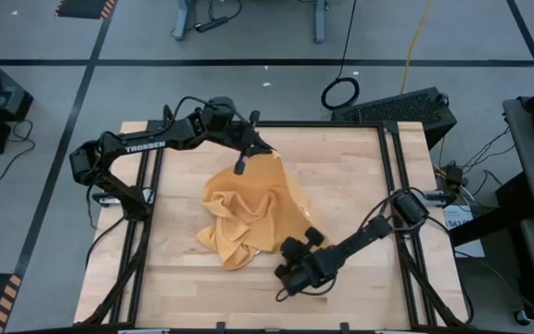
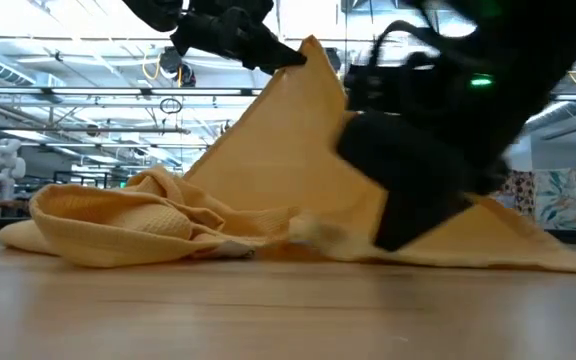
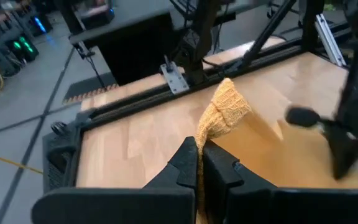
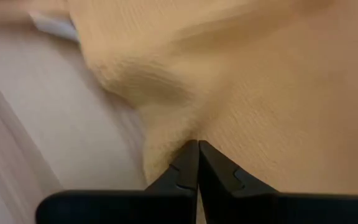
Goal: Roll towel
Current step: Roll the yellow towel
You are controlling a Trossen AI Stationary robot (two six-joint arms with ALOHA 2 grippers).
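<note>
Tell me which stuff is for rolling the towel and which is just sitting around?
For the job:
- towel, crumpled on the table
- left gripper, jaws shut on a lifted towel corner
- right gripper, jaws shut on the towel's edge

Just lying about:
- keyboard on the floor
- coiled cable

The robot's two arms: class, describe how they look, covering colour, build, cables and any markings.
Both the left arm and the right arm are black, built of slim jointed segments, with loose black cables looping along them. The left arm carries white lettering, "TROSSEN", on one segment. The left gripper and right gripper end in two matte black, wedge-shaped jaws tapering to narrow tips.
</note>
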